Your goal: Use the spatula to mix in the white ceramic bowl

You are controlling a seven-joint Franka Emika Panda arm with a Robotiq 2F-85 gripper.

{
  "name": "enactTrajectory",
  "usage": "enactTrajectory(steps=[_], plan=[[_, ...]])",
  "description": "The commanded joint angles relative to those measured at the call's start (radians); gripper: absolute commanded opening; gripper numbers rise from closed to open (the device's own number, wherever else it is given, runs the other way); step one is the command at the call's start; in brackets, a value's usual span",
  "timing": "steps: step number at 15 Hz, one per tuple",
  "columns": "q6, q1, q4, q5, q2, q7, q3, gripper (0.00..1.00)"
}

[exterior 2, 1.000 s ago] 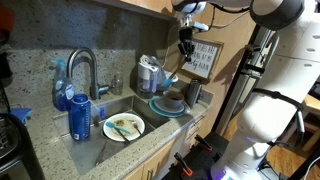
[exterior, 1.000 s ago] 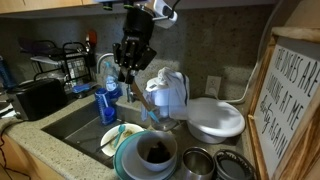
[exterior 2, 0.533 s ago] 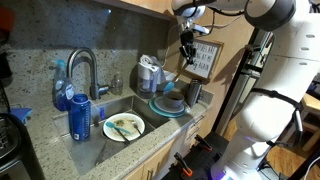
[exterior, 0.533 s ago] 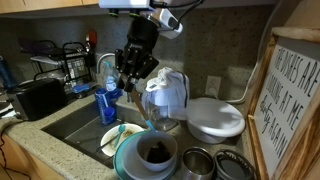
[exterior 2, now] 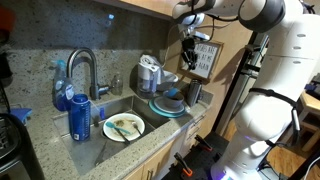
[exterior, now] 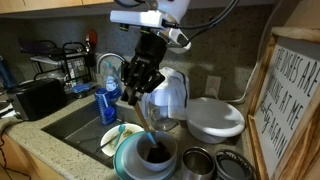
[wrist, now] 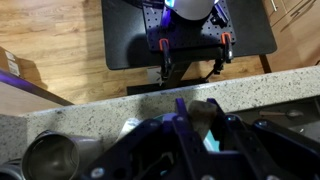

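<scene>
Over the kitchen counter, the gripper (exterior: 143, 88) has swung from the sink side toward the white ceramic bowl (exterior: 155, 169). Its jaws appear pressed on the spatula (exterior: 149, 118), which hangs down to the bowl's mouth, so mixing looks imminent. The bowl is dark inside, contents unclear, and sits on a teal plate (exterior: 122, 160) beside a metal cup (exterior: 198, 163).

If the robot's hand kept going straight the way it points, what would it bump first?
Probably the white ceramic bowl just below the hand, though depth is hard to judge.
</scene>
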Motion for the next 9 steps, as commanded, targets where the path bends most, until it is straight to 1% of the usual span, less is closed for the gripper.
enactTrajectory(steps=[1,9], plan=[[0.005,-0.016,-0.023,0.029,0.005,-0.029,-0.004,0.07],[-0.014,-0.032,-0.043,0.017,0.034,-0.024,-0.007,0.07]])
